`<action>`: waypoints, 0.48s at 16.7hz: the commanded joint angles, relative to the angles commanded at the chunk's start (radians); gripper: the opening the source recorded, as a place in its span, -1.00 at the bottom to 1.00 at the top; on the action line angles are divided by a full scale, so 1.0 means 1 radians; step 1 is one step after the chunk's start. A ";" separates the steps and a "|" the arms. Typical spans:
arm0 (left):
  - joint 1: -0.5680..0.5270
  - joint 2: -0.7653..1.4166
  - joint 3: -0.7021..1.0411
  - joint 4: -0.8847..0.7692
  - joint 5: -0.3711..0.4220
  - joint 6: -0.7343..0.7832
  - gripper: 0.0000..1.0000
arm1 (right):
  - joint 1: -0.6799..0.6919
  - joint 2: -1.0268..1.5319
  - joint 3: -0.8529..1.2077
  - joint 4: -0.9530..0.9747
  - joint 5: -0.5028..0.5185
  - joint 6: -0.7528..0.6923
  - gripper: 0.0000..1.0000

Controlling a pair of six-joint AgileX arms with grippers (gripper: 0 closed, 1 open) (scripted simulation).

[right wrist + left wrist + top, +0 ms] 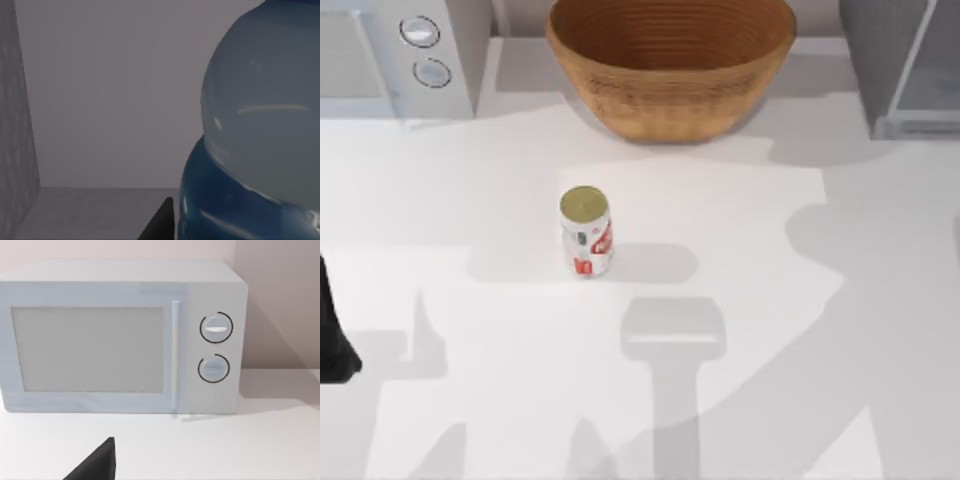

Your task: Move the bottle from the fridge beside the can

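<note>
**Bottle close before the right tool inside the fridge; can alone mid-surface**

The can [586,231] stood upright near the middle of the white surface [770,300], its dull gold top facing up and red markings on its side. Nothing touched it — the ground on every side of it was bare, crossed only by shadows. Behind it, at the far edge, sat a wide woven basket [670,70], well apart from the can. A white microwave [395,55] with two round knobs occupied the far left corner, and the fridge [900,65] stood at the far right corner with its pale door panel swung out.

In the right wrist view the bottle [260,130] loomed very close, its clear body above the blue label, standing on the grey floor inside the fridge with a speckled wall to one side and a plain back wall behind. A dark fingertip [162,222] of the right tool lay just beside the bottle's lower part; whether the tool was spread or closed on it I cannot tell.

The left arm rested at the left edge of the surface. Its wrist view faced the microwave's front, with one dark finger of the left tool [95,465] in the foreground — its opening could not be judged.
</note>
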 joint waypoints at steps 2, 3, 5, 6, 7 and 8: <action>0.000 0.000 0.000 0.000 0.000 0.000 1.00 | -0.001 0.002 -0.006 0.004 -0.001 0.002 -1.00; 0.000 0.000 0.000 0.000 0.000 0.000 1.00 | -0.004 -0.007 -0.018 0.009 -0.002 0.002 -1.00; 0.000 0.000 0.000 0.000 0.000 0.000 1.00 | -0.013 -0.045 -0.074 0.032 -0.010 0.002 -1.00; 0.000 0.000 0.000 0.000 0.000 0.000 1.00 | -0.019 -0.072 -0.119 0.048 -0.017 0.002 -1.00; 0.000 0.000 0.000 0.000 0.000 0.000 1.00 | -0.026 -0.103 -0.173 0.067 -0.025 0.002 -1.00; 0.000 0.000 0.000 0.000 0.000 0.000 1.00 | -0.033 -0.138 -0.237 0.087 -0.033 0.003 -1.00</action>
